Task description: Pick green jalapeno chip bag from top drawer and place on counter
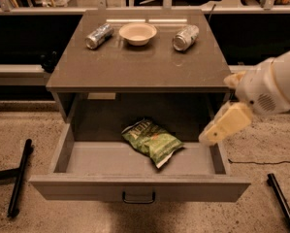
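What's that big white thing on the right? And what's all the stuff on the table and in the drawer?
The white thing is a robot's arm. At its end is a cream-coloured gripper, the robot's hand for picking things up. It hangs over the right side of the open drawer with nothing in it.

There is just one camera, and it looks down at the cabinet from the front. I can't tell what it is fixed to.

A green chip bag lies in the drawer, and the gripper isn't touching it. On the counter above sits a bowl between a left can and a right can, both tipped over. The robot's job is to lift the bag onto the counter.
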{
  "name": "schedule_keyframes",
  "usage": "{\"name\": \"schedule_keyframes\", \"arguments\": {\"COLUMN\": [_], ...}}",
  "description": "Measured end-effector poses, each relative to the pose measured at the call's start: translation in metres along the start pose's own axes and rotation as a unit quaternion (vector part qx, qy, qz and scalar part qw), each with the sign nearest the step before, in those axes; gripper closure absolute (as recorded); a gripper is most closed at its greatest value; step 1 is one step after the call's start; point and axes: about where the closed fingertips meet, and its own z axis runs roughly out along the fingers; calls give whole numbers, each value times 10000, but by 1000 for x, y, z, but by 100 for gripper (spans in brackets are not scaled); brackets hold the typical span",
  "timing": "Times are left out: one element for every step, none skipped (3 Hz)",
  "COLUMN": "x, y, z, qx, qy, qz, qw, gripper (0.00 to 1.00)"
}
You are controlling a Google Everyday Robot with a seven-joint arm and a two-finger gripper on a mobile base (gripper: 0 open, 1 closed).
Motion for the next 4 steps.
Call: {"name": "schedule_keyframes", "arguments": {"x": [23, 47, 47, 49], "y": [3, -1, -1, -8], "z": [49, 104, 104, 118], "qx": [-283, -456, -456, -434], "qy": [-71, -40, -40, -25], "qz": [-20, 152, 151, 217], "qw": [9996, 9988, 9988, 9988], "gripper": [0, 0, 0, 0]}}
